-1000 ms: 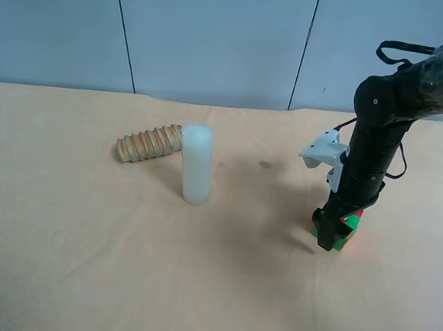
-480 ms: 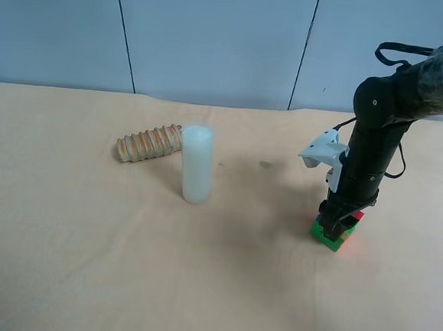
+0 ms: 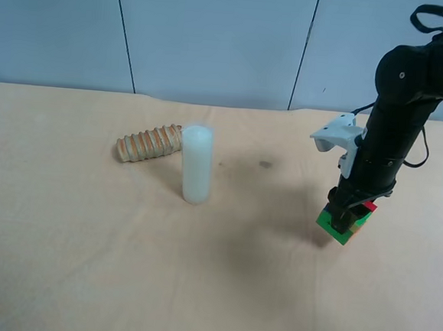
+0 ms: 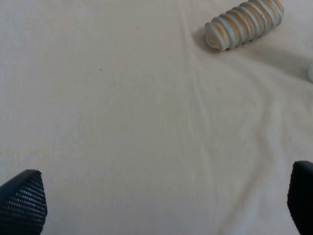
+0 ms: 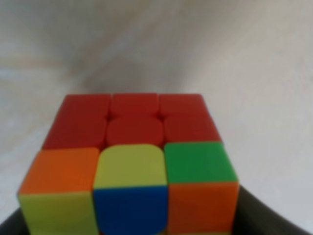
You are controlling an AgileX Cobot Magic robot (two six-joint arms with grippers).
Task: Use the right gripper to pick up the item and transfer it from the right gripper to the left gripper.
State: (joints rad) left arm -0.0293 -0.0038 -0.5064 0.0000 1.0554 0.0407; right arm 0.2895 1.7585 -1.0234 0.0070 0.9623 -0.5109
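Note:
The item is a multicoloured puzzle cube point(image 3: 345, 224). My right gripper point(image 3: 346, 214), on the arm at the exterior high view's right, is shut on it and holds it tilted, just above the beige table point(image 3: 83, 262). In the right wrist view the cube point(image 5: 129, 166) fills the lower middle of the frame, with red, orange, yellow, green and blue tiles, and a dark finger point(image 5: 261, 220) beside it. My left gripper point(image 4: 161, 196) is open and empty over bare table; only its two dark fingertips point(image 4: 22, 200) show. The left arm is out of the exterior high view.
A ridged, brown-and-cream roll point(image 3: 149, 143) lies at the table's back left and also shows in the left wrist view point(image 4: 244, 22). A white upright cylinder point(image 3: 196, 164) stands next to it. A blue-grey wall runs behind the table.
The right arm has risen and shifted to the right. The cube has come up off the table with it and now hangs tilted in the gripper.

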